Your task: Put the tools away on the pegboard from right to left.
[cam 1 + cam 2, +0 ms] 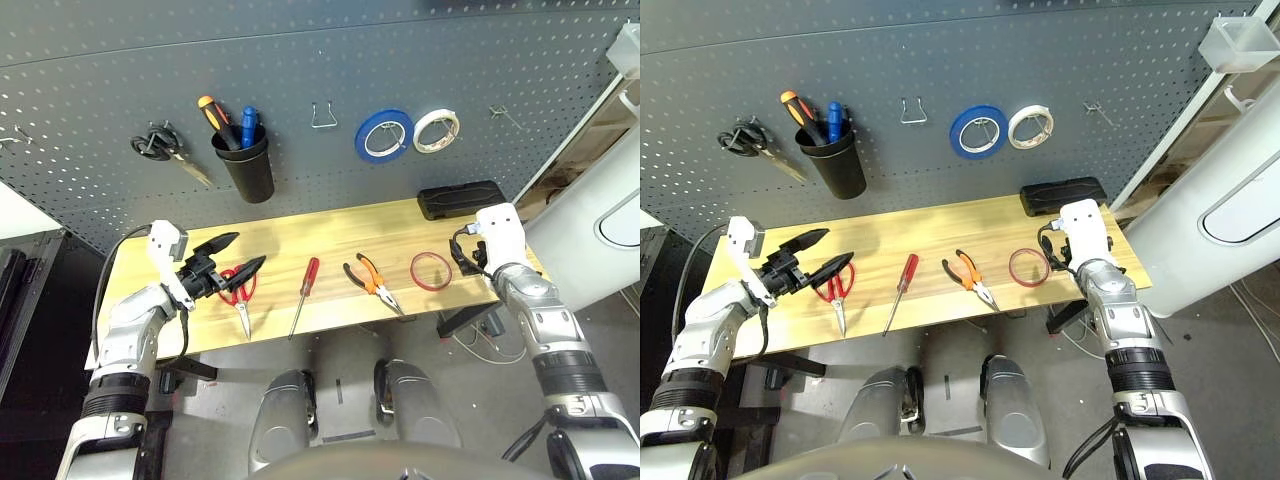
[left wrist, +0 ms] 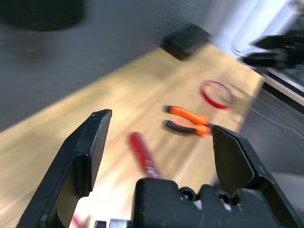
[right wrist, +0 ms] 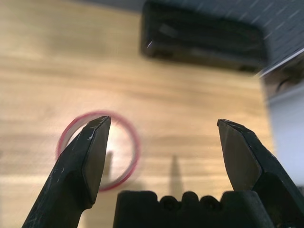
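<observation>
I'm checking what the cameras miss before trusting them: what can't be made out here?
- Red-handled scissors: handles partly hidden behind the left hand in the left eye view.
- Black cup: cut off by the top edge in the left wrist view.
- Pegboard holes: blurred in the left wrist view.
- Black case: contents hidden by its closed shell.

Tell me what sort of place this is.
Probably a workshop or robotics lab: a dark pegboard with hooks and hung tape rolls, a wooden bench with pliers and a screwdriver laid out.
</observation>
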Motion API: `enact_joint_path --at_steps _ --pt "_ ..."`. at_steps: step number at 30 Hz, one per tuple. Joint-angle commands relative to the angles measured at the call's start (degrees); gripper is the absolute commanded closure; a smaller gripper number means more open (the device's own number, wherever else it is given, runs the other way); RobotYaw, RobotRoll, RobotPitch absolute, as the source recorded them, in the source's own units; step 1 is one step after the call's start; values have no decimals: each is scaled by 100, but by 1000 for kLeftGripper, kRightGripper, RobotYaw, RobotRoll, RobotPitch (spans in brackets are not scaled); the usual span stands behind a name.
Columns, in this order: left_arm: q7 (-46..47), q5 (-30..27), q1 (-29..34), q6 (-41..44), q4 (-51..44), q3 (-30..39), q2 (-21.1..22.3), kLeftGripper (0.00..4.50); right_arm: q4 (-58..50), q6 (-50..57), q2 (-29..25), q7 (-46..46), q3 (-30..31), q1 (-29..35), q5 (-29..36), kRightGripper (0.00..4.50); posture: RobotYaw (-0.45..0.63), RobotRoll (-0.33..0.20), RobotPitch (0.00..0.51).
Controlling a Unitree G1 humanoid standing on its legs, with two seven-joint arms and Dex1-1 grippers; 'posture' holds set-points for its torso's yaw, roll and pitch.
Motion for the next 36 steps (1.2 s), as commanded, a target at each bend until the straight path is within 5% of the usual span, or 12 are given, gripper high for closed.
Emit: enact_joint_path --at_steps 1,13,24,30,36 --pt "-35 -80 117 582 -713 -167 181 65 -5 575 151 35 47 -175 124 0 -132 0 201" --pt "18 -299 258 1743 -2030 -256 599 65 814 2479 760 -207 -108 -1273 345 0 -121 0 253" --pt "187 -312 330 1989 -2362 -241 573 65 2410 2022 1122 -484 -170 -1847 357 0 -91 0 239" --pt "294 -270 280 1907 -2250 -206 528 0 2892 1468 1185 -805 -186 -2103 271 1981 -88 0 212" --pt "282 -194 248 1671 -1985 -237 515 0 2239 1423 1028 -930 -167 -1845 228 4155 -99 0 183"
